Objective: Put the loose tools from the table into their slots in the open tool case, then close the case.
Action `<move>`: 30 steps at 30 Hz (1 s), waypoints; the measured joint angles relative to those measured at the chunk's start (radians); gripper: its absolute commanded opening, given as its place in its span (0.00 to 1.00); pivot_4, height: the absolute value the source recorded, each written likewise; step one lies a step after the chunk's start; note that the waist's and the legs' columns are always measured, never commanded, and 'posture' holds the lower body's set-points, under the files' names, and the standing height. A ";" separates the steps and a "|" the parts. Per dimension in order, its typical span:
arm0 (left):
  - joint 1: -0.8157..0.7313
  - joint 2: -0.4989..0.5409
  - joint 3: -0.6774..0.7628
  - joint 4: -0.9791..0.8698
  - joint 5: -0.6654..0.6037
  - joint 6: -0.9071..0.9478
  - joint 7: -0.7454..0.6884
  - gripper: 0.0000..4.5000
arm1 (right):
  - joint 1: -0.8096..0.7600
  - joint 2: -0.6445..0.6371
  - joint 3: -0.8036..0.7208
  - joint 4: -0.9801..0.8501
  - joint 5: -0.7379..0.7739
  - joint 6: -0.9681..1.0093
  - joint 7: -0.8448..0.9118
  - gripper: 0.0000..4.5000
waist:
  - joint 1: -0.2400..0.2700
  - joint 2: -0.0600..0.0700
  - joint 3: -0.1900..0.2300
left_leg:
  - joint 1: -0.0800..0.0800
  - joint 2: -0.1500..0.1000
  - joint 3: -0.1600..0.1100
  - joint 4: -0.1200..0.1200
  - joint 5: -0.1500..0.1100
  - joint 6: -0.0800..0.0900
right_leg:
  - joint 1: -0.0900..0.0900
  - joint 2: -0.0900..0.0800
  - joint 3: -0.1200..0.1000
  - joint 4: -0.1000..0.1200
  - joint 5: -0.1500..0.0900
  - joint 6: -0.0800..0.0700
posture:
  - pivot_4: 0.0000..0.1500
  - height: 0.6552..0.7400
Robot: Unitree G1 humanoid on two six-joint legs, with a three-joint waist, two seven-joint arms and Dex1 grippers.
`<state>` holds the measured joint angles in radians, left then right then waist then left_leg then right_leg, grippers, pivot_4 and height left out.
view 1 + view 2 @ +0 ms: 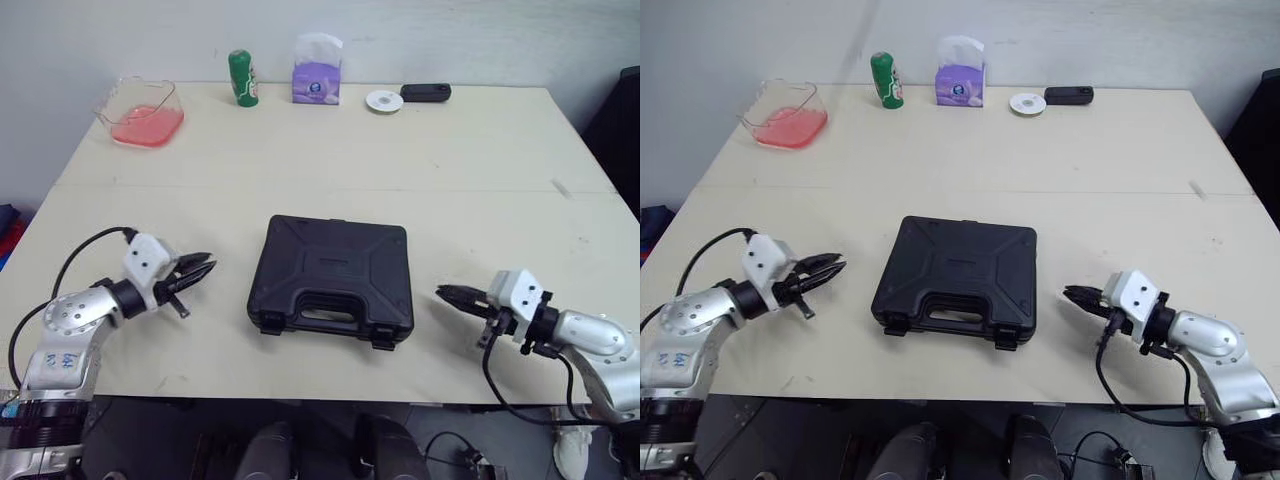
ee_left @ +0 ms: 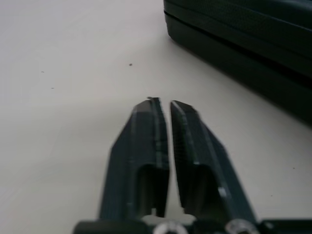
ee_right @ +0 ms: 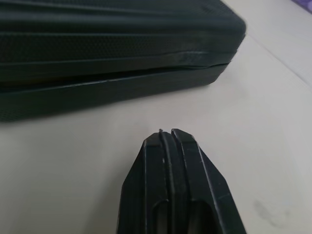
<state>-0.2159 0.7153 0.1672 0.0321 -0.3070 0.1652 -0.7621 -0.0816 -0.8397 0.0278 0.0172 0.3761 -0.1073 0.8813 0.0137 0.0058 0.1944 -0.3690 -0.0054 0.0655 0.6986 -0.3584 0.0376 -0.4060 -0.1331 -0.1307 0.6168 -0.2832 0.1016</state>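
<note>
One black hard-plastic tool case lies nearly shut, lid down, mid-front on the pale wooden table, handle and two latches facing the robot. No loose tools are seen on the table, so packing looks done and closing nearly done. Whether the latches are snapped cannot be told; at most that and pressing the lid fully shut are left.

Left gripper rests low just beside the case's left side, fingers nearly together with a thin slit, holding nothing. Right gripper sits near the case's right side, fingers pressed together, empty.

Head views give the whole layout plus far-edge clutter: clear tub with pink liquid, green can, purple tissue pack, white disc, small black device. Right wrist view adds the lid-to-base seam up close, with a dark gap widening toward the case's front.
</note>
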 measured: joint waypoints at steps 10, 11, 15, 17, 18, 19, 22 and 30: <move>-0.048 -0.069 -0.109 0.000 0.037 0.060 -0.010 0.00 | -0.093 0.124 0.044 0.005 -0.143 0.090 -0.055 0.00 | 0.003 0.000 0.000 | 0.001 0.000 0.002 0.001 0.000 0.000 | 0.000 0.001 -0.001 0.001 0.000 0.000 | 1.00 1.00; -0.048 -0.072 -0.111 0.000 0.038 0.065 -0.011 0.00 | -0.099 0.129 0.045 0.006 -0.150 0.094 -0.054 0.00 | 0.004 0.000 0.000 | 0.001 0.000 0.001 0.000 0.000 0.000 | 0.000 0.001 -0.001 0.001 0.000 0.000 | 1.00 1.00; -0.046 -0.077 -0.136 0.000 0.042 0.065 -0.032 0.00 | -0.143 0.144 0.053 0.029 -0.172 0.109 -0.037 0.00 | 0.003 0.000 0.000 | 0.001 0.000 0.002 0.001 0.000 0.000 | 0.000 0.001 -0.001 0.001 0.000 0.000 | 1.00 1.00; -0.040 -0.084 -0.147 -0.004 0.040 0.067 -0.044 0.00 | -0.169 0.152 0.058 0.049 -0.181 0.109 -0.026 0.00 | 0.002 0.000 0.000 | 0.001 0.000 0.002 0.000 0.000 0.000 | 0.000 0.001 -0.001 0.001 0.000 0.000 | 1.00 1.00; -0.022 -0.084 -0.147 -0.024 0.035 0.083 -0.052 0.00 | -0.196 0.162 0.064 0.074 -0.189 0.109 -0.017 0.00 | -0.002 0.000 0.000 | 0.001 0.000 0.002 0.000 0.000 0.000 | 0.000 0.001 -0.001 0.001 0.000 0.000 | 1.00 1.00; -0.008 -0.083 -0.148 -0.037 0.032 0.092 -0.062 0.00 | -0.214 0.167 0.067 0.090 -0.193 0.109 -0.013 0.00 | -0.003 0.000 0.000 | 0.001 0.000 0.002 0.000 0.000 0.000 | 0.000 0.001 -0.001 0.001 0.000 0.000 | 1.00 1.00; 0.032 -0.087 -0.153 -0.083 0.022 0.112 -0.075 0.00 | -0.263 0.175 0.069 0.145 -0.203 0.109 0.003 0.00 | -0.005 0.000 0.000 | 0.001 0.000 0.001 0.001 0.000 0.000 | 0.000 0.001 -0.001 0.001 0.000 0.000 | 1.00 1.00; 0.135 -0.111 -0.146 -0.195 0.009 0.125 -0.089 0.00 | -0.427 0.217 0.077 0.337 -0.239 0.103 0.050 0.00 | -0.016 0.000 0.000 | 0.001 0.000 0.001 0.001 0.000 0.000 | 0.000 0.000 0.001 0.001 0.000 0.000 | 1.00 1.00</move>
<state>-0.0814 0.6042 0.0208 -0.1625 -0.2985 0.2899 -0.8509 -0.5090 -0.6229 0.1044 0.3544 0.1375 -0.0048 0.9314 -0.0021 0.0057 0.1942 -0.3685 -0.0057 0.0664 0.6994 -0.3582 0.0378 -0.4060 -0.1328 -0.1297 0.6179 -0.2832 0.1015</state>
